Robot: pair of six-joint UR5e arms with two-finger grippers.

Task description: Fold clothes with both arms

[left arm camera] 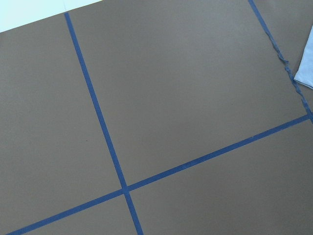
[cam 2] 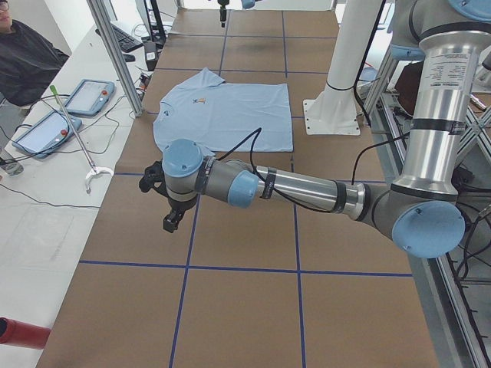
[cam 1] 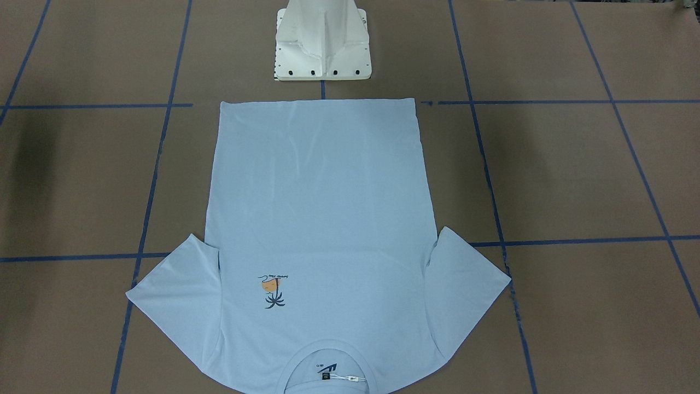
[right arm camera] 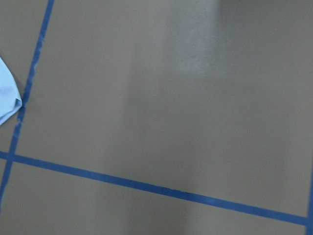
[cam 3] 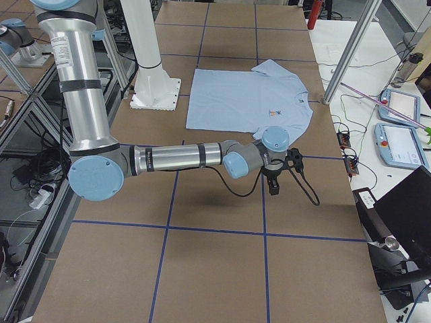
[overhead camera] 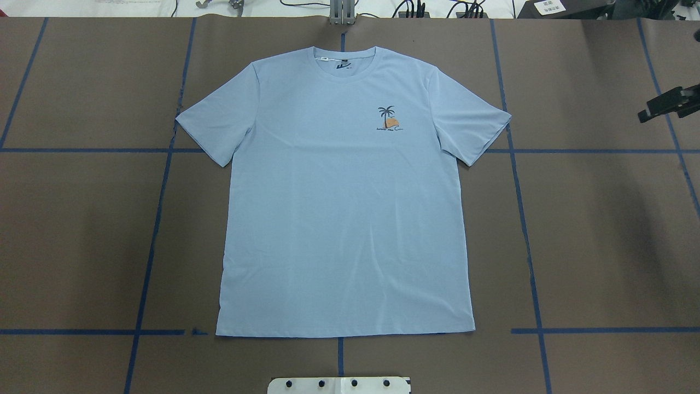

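Note:
The light blue T-shirt [overhead camera: 344, 208] lies flat and spread out on the brown table, front up. Its collar [overhead camera: 344, 57] is at the far edge, and the palm tree print [overhead camera: 388, 117] shows on the chest. Both sleeves are spread outward. In the exterior left view, my left gripper [cam 2: 170, 222] hangs above bare table beyond the shirt's sleeve, and it is open. My right gripper [cam 3: 273, 185] hovers past the other sleeve. Only a black part of it [overhead camera: 670, 104] reaches into the overhead view, but it is open. Each wrist view catches just a sleeve corner [left arm camera: 305, 68] [right arm camera: 7, 98].
The white pedestal base [cam 1: 322, 44] stands just behind the shirt's hem. Blue tape lines [overhead camera: 514, 164] grid the table. Beyond the far edge, a side bench holds teach pendants [cam 2: 88, 96] and cables, with a person [cam 2: 27, 61] seated there.

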